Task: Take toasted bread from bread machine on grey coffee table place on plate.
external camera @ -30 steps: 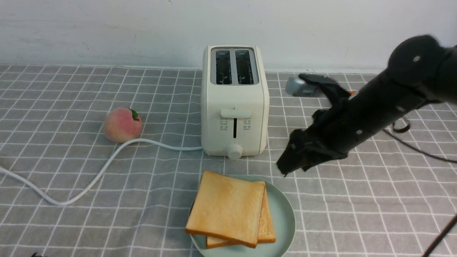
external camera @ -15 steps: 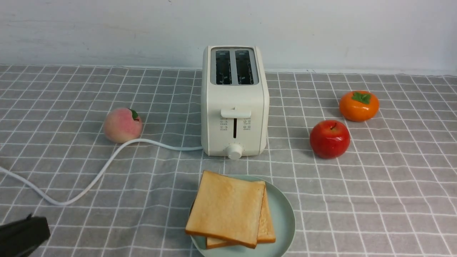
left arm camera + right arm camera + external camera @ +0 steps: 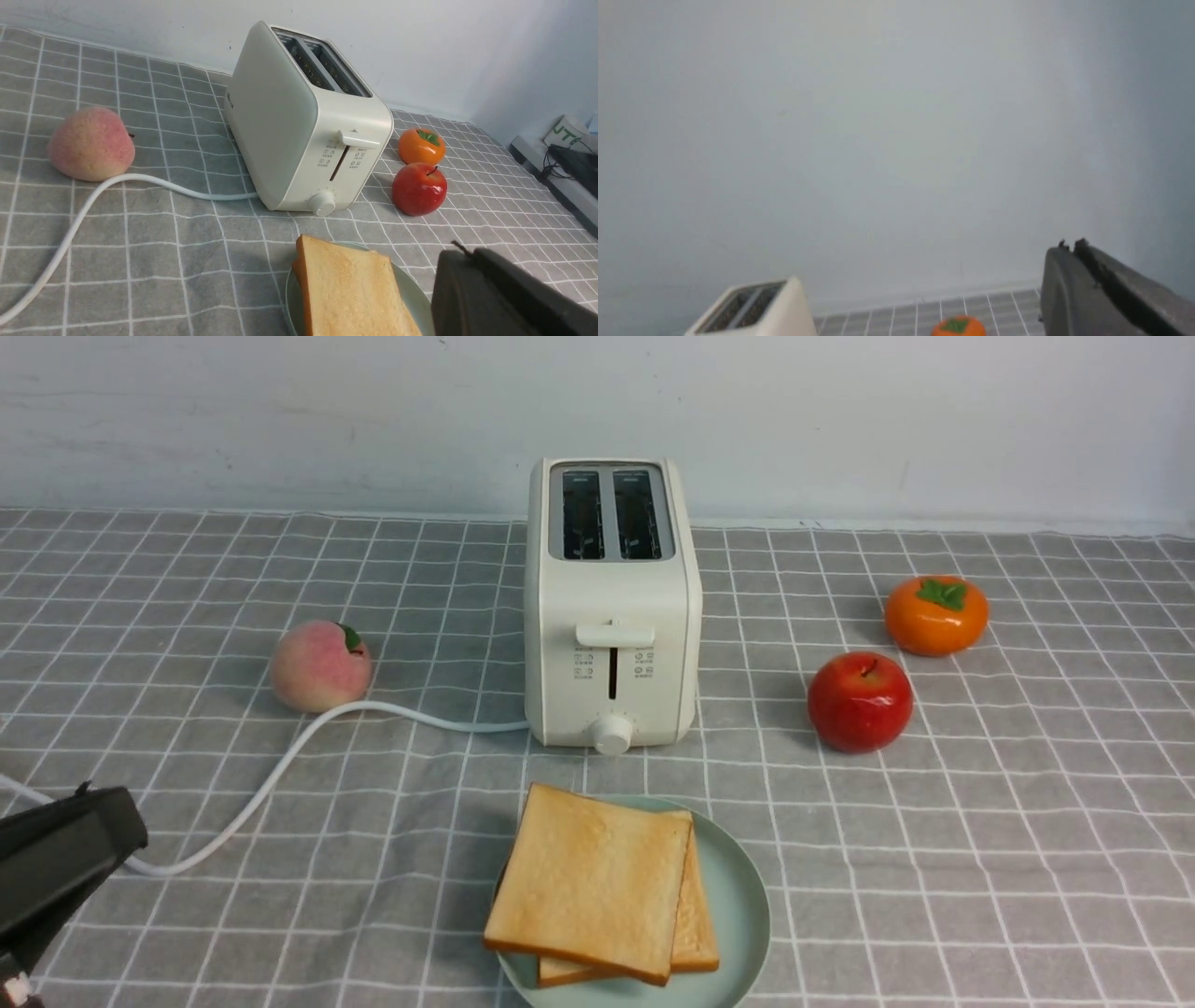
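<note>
Starting at the far left, we find the black, wedge-shaped left gripper (image 3: 112,826) well above the grey coffee table (image 3: 980,859), a broad grey cloth surface checked with white grid lines; its fingers are pressed together on nothing, which we read as an idle arm parked clear of the work. Beside it the white rubber cord (image 3: 271,775) loops across the cloth, passing just in front of the pink, fuzzy toy peach (image 3: 320,665), a bystander set well apart from the action. The cord runs to the cream-white, boxy two-slot bread machine (image 3: 611,644), standing upright near the wall with both slots dark and empty. The toasted bread (image 3: 593,877), two square golden slices with browner crusts, lies just in front of it on the round, shallow, mint-green plate (image 3: 742,905), one slice overlapping the other and the top one jutting past the rim on the left, so we judge the task as good as done. To the right sit a glossy red apple (image 3: 860,700) and, behind it, an orange persimmon with a green leaf cap (image 3: 935,614), both near but untouched. The black right gripper (image 3: 1069,254) shows only to its own wrist camera, fingers together and empty, aimed mostly at the wall, presumably held out of the way
</note>
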Motion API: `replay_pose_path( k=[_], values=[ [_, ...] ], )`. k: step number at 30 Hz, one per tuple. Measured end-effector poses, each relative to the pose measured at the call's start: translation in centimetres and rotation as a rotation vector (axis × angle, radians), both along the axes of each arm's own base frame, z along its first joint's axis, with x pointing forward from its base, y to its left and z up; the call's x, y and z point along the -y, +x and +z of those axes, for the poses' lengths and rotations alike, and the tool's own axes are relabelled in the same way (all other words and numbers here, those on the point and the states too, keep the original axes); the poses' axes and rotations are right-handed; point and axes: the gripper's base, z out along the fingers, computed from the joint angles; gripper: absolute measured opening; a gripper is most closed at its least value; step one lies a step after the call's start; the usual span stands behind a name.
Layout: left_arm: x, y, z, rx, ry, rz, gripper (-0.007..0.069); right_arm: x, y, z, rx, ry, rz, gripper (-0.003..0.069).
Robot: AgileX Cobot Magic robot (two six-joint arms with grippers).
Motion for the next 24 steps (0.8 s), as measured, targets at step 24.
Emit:
replay_pose_path(
  k=[24],
  values=[
    [0.4, 1.1, -0.4, -0.043, 0.007, 0.004, 0.0003, -0.2, 2.2, -0.8, -0.022, -0.077, -0.046, 0.0023]
  ],
)
